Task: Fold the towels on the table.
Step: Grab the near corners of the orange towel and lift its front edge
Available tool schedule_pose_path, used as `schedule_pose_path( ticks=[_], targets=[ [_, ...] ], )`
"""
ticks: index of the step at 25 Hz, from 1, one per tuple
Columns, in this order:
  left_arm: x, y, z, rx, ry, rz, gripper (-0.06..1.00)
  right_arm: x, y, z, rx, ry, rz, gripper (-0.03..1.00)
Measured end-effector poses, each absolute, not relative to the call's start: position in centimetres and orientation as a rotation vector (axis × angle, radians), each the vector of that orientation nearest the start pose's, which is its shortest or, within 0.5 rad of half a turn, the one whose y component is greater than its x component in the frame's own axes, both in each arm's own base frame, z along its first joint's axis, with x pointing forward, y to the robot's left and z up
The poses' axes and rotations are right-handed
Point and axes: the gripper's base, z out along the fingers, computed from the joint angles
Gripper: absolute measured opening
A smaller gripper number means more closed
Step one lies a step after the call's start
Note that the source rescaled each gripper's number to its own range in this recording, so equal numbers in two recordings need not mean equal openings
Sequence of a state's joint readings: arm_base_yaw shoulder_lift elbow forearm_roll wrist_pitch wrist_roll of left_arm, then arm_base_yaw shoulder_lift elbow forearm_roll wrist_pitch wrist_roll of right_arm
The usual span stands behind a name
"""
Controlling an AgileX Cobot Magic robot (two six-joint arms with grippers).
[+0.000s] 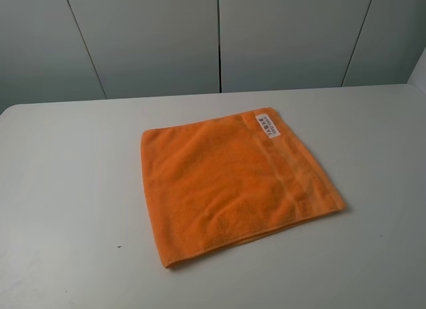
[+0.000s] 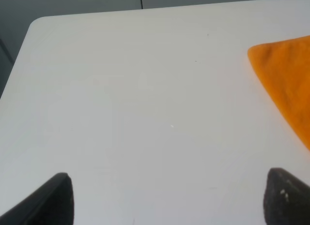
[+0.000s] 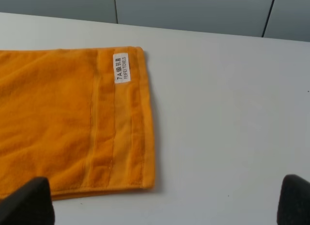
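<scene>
The bright orange towel (image 1: pixel 233 182) lies flat in the middle of the white table (image 1: pixel 66 189), its white label (image 1: pixel 265 125) and woven band along its right edge. No gripper shows in the exterior high view. In the left wrist view the left gripper (image 2: pixel 169 198) is open over bare table, and a corner of the towel (image 2: pixel 286 84) shows well apart from it. In the right wrist view the right gripper (image 3: pixel 164 200) is open, its fingertips (image 3: pixel 26 203) standing wide apart high above the table.
Grey wall panels (image 1: pixel 219 36) stand behind the table's far edge. The table's rounded far-left corner (image 2: pixel 36 22) shows in the left wrist view. White tabletop surrounds the towel on all sides.
</scene>
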State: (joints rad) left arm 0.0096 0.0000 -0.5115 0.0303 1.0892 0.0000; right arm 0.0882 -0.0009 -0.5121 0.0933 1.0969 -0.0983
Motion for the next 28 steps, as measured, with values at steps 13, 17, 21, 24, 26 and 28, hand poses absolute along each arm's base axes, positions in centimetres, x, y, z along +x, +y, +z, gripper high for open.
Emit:
schedule_pose_path(
  ticks=[13, 17, 21, 24, 26, 28],
  targets=[
    [-0.75, 0.24, 27.82, -0.012, 2.061, 0.042, 1.0, -0.88, 0.68, 27.8, -0.199, 2.056, 0.106, 1.0],
    [-0.75, 0.24, 27.82, -0.012, 2.061, 0.042, 1.0, -0.88, 0.68, 27.8, -0.199, 2.056, 0.106, 1.0],
    [-0.75, 0.24, 27.82, -0.012, 2.061, 0.042, 1.0, -0.88, 0.68, 27.8, -0.199, 2.056, 0.106, 1.0],
    [-0.75, 0.24, 27.82, -0.012, 2.061, 0.042, 1.0, -0.88, 0.68, 27.8, -0.199, 2.056, 0.106, 1.0],
    [-0.75, 0.24, 27.82, -0.012, 2.061, 0.042, 1.0, -0.88, 0.68, 27.8, -0.199, 2.056, 0.106, 1.0],
    [-0.75, 0.24, 27.82, -0.012, 2.061, 0.042, 1.0, -0.88, 0.68, 27.8, -0.199, 2.056, 0.106, 1.0]
  ],
)
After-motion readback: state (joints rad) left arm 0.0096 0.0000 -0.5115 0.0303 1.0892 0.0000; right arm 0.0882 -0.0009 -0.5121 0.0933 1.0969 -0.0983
